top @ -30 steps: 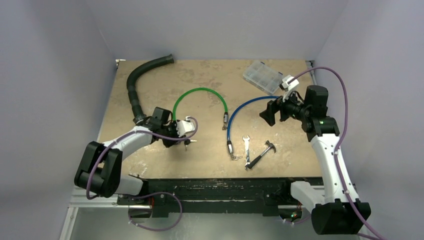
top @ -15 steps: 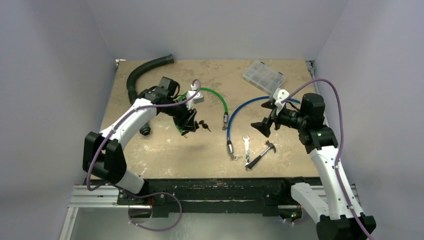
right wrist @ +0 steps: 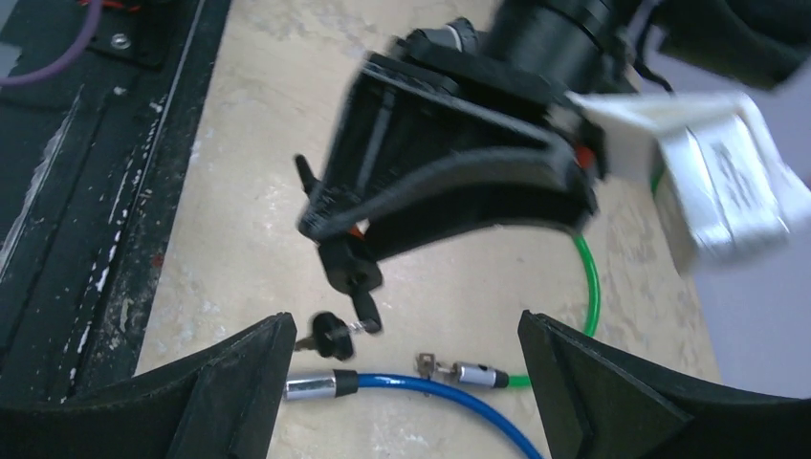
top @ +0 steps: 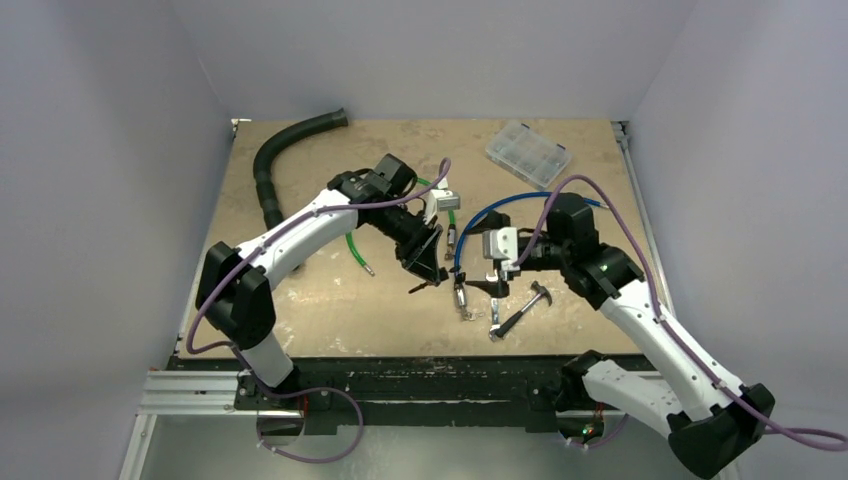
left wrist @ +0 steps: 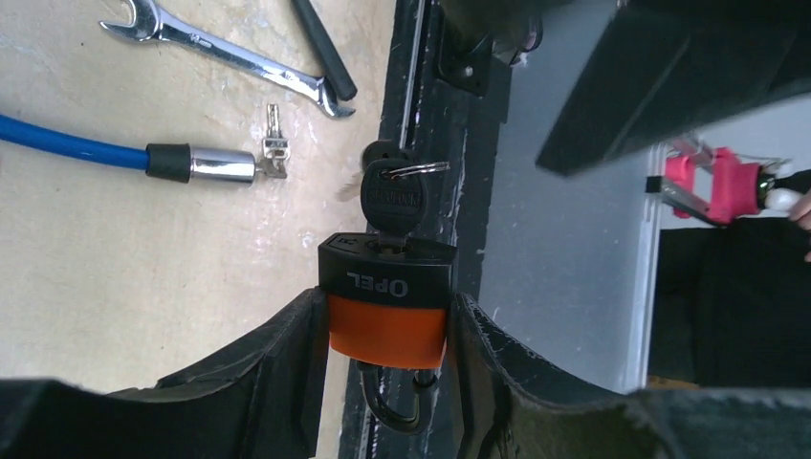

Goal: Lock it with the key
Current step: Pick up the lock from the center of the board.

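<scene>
Tan tabletop, left gripper clamped on orange padlock, key in its keyhole, right gripper wide open, empty, facing it.

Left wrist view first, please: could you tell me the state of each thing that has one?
padlock: held, shackle state unclear.
key: inserted in padlock.
left pincer: shut on padlock.
right pincer: open, empty.
blue cable: near end unplugged.
green cable: ends apart.

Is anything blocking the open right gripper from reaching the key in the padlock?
Nothing visible does. The key sticks out of the padlock held by the left gripper, and only open space lies between it and the right gripper.
</scene>
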Robot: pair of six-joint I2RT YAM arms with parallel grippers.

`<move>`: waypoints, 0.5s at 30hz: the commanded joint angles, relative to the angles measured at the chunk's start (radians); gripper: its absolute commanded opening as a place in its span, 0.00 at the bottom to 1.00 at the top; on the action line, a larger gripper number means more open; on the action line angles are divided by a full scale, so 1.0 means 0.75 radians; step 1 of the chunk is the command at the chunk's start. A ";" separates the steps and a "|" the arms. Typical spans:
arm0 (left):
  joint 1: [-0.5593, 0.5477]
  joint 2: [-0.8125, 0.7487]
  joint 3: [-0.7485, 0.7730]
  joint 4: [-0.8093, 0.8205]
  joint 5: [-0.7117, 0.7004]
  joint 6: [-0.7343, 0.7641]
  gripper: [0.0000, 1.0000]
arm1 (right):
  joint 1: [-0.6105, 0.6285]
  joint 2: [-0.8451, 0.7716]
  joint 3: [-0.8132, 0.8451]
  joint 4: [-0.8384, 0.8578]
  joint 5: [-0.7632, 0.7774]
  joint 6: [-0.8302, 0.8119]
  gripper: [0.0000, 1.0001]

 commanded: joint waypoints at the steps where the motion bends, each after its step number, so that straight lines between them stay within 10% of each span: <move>1: -0.014 0.039 0.084 0.052 0.158 -0.126 0.10 | 0.116 -0.008 0.025 -0.012 0.046 -0.229 0.97; 15: -0.060 0.055 0.130 0.091 0.192 -0.174 0.09 | 0.267 0.086 -0.020 -0.069 0.182 -0.310 0.79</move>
